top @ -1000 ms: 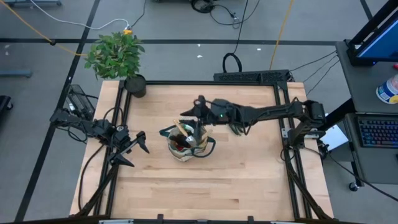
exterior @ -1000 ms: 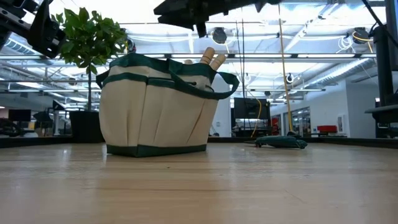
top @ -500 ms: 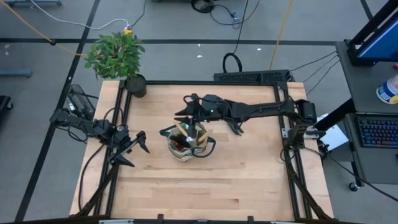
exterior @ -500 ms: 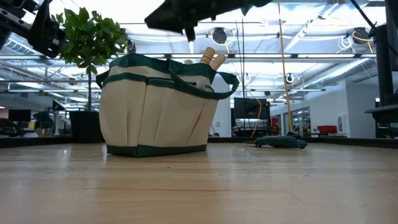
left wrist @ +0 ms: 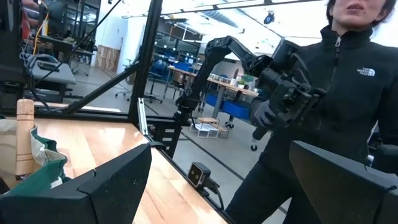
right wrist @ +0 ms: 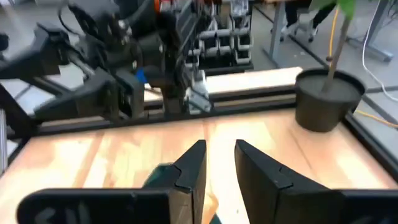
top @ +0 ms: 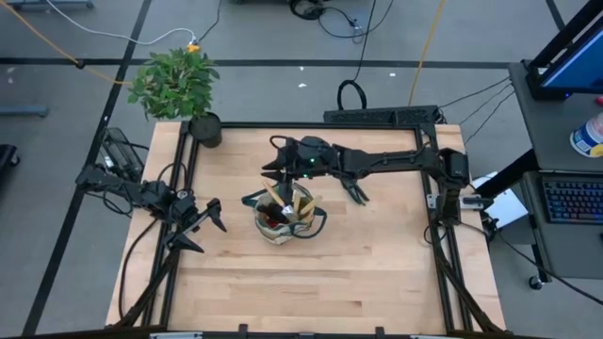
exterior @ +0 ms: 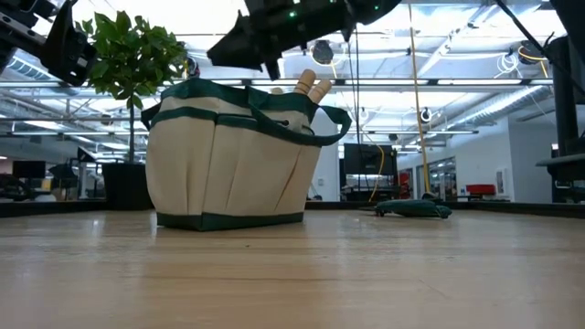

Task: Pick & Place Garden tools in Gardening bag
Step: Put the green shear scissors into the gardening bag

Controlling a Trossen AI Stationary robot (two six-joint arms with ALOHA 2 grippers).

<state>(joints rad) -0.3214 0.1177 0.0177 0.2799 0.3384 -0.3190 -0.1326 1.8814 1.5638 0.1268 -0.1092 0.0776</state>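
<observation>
while the right gripper [top: 275, 169] hovers above the far rim of the gardening bag [top: 285, 219], its fingers [right wrist: 189, 167] stand narrowly parted with nothing between them. wooden tool handles [exterior: 311, 88] stick up out of the bag, which sits near the middle of the table [top: 377, 273]. the left gripper [top: 209, 226] waits at the table's left edge, fingers spread wide and empty.

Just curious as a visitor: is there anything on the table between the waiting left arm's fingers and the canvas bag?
No. In the high view, only bare wood lies between the left gripper and the gardening bag.
</observation>
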